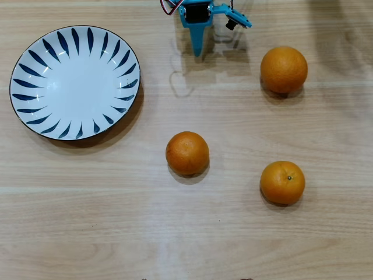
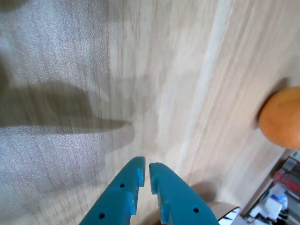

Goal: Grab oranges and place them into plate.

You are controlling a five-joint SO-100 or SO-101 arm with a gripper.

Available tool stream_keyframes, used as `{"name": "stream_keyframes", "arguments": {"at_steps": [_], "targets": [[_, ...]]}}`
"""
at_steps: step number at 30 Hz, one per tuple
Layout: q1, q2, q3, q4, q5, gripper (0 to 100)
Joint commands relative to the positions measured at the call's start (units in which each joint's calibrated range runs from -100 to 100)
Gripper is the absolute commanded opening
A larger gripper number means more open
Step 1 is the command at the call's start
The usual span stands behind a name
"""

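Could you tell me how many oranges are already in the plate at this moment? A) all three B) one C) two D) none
D: in the overhead view the plate is empty, and the three oranges all lie on the table to its right.

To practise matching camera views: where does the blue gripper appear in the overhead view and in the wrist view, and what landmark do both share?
Overhead view: the gripper is at the top edge, middle, right of the plate.
Wrist view: the gripper enters from the bottom edge, middle, jaws nearly closed and empty.
Shared landmark: the wooden table beneath it.
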Motion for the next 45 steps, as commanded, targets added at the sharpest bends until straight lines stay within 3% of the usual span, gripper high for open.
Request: {"name": "stream_keyframes", "arguments": {"at_steps": [1,45], "targets": [[0.4,-0.5,-0.1,0.3,-0.2,2],[1.8,-0.5,0.1,-0.3,0.2,2]]}}
